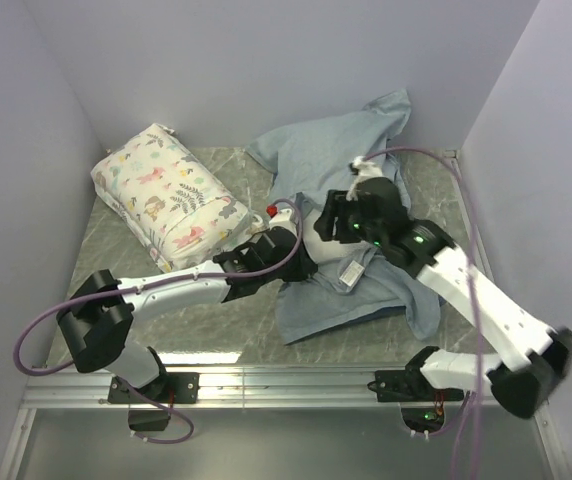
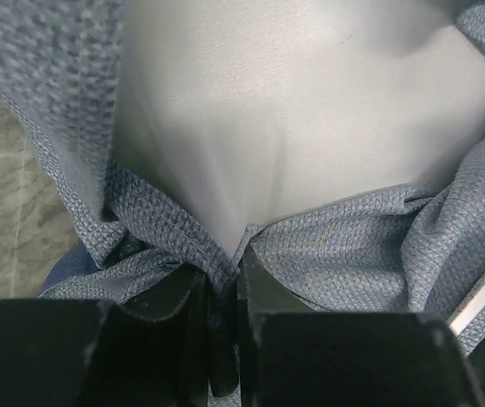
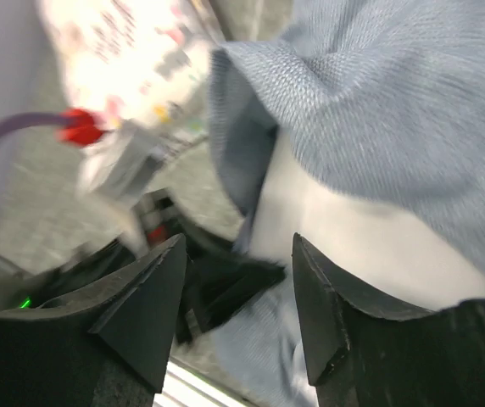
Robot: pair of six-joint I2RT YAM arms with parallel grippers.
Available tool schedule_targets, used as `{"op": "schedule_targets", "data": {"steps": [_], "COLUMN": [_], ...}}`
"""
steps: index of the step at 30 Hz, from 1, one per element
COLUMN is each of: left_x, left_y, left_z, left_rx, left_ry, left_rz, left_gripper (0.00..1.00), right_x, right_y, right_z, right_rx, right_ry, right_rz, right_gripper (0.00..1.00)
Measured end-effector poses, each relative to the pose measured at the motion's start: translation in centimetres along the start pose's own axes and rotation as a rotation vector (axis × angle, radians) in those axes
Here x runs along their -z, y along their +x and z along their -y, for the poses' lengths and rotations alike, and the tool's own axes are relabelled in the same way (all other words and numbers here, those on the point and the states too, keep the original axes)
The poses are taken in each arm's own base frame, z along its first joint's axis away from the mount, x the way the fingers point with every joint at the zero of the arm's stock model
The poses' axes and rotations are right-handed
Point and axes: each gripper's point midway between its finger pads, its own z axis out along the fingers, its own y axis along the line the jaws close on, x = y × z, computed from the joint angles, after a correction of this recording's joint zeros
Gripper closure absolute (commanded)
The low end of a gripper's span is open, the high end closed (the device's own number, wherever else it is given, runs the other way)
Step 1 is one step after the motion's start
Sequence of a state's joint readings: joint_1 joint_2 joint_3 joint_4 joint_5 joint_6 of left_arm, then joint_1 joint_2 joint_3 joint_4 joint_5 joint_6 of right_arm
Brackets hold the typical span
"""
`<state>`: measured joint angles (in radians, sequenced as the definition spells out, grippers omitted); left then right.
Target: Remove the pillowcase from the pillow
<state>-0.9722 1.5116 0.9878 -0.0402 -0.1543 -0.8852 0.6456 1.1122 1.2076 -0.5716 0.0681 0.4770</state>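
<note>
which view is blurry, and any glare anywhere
Right wrist view is motion-blurred, worst on the floral pillow and red plug; left wrist view is sharp, showing the pillowcase weave and pillow; top view is evenly lit, with a glare strip on the table near the rail.

Found the pillowcase [image 1: 326,160] rumpled mid-table, grey-blue reverse outward, bunched around the off-white pillow [image 2: 310,110], which bulged bare at its opening.

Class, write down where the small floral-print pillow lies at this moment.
In the top view, the floral-print pillow lies at the far left of the table, just left of the pillowcase and beyond the left arm.
</note>
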Motion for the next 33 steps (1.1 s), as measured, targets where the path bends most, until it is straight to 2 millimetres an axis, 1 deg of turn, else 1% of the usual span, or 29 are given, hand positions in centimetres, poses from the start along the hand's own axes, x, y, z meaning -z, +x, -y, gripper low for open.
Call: {"op": "schedule_targets", "data": {"steps": [2, 3, 5, 6, 7, 8, 9, 12, 13, 15, 16, 17, 18, 20, 21, 24, 28, 31, 33], "left_x": [0.1, 0.1, 0.2, 0.3, 0.4, 0.4, 0.5, 0.9, 1.2, 1.7, 2.0, 2.2, 2.5, 3.2, 3.5, 4.4, 5.1, 5.2, 5.0], "left_y": [0.0, 0.0, -0.1, -0.1, -0.1, -0.1, -0.1, -0.1, -0.1, -0.3, -0.4, -0.5, -0.5, -0.5, -0.5, -0.6, -0.1, 1.1, 2.8], "left_z": [-0.1, -0.1, -0.1, -0.2, -0.3, -0.3, -0.4, -0.7, -0.8, -1.1, -1.3, -1.4, -1.7, -2.1, -2.3, -2.6, -2.9, -2.8, -2.8], "left_rx": [-0.007, -0.009, -0.009, -0.009, -0.010, -0.010, -0.010, -0.010, -0.009, -0.010, -0.011, -0.013, -0.017, -0.027, -0.034, -0.046, -0.052, -0.066, -0.085], "left_ry": [-0.003, -0.004, -0.006, -0.007, -0.008, -0.011, -0.011, -0.015, -0.015, -0.021, -0.029, -0.035, -0.047, -0.062, -0.069, -0.080, -0.077, -0.061, -0.052], "left_rz": [0.001, 0.002, 0.004, 0.006, 0.007, 0.009, 0.011, 0.020, 0.023, 0.032, 0.036, 0.040, 0.042, 0.040, 0.037, 0.033, 0.023, 0.003, -0.027], "left_gripper": [0.89, 0.89, 0.89, 0.90, 0.92, 0.93, 0.95, 0.98, 0.98, 0.98, 0.98, 0.98, 0.98, 0.98, 0.99, 0.99, 1.00, 1.00, 1.00], "right_x": [-2.8, -3.7, -4.8, -5.1, -5.3, -5.4, -5.4, -5.9, -6.4, -7.6, -8.2, -8.9, -9.6, -10.7, -11.2, -12.1, -12.5, -12.5, -12.3], "right_y": [2.0, 3.2, 5.0, 5.7, 6.2, 6.5, 6.7, 7.1, 7.4, 8.1, 8.4, 8.8, 9.1, 9.3, 9.2, 8.4, 5.5, 4.1, 3.5], "right_z": [0.8, 1.4, 2.4, 2.8, 3.1, 3.4, 3.6, 4.0, 4.2, 4.6, 4.9, 5.2, 5.7, 6.3, 6.4, 6.8, 7.9, 8.9, 9.3], "right_rx": [0.040, 0.058, 0.086, 0.099, 0.108, 0.118, 0.130, 0.160, 0.173, 0.202, 0.216, 0.233, 0.253, 0.268, 0.270, 0.240, 0.118, -0.001, -0.075], "right_ry": [0.049, 0.076, 0.121, 0.142, 0.154, 0.164, 0.175, 0.210, 0.226, 0.256, 0.277, 0.293, 0.317, 0.351, 0.361, 0.365, 0.335, 0.302, 0.281], "right_rz": [-0.086, -0.131, -0.192, -0.217, -0.234, -0.245, -0.248, -0.258, -0.273, -0.308, -0.325, -0.344, -0.362, -0.381, -0.388, -0.390, -0.365, -0.362, -0.368], "right_gripper": [0.34, 0.32, 0.29, 0.25, 0.23, 0.21, 0.16, 0.15, 0.15, 0.23, 0.32, 0.65, 0.78, 0.97, 1.00, 1.00, 1.00, 1.00, 1.00]}}
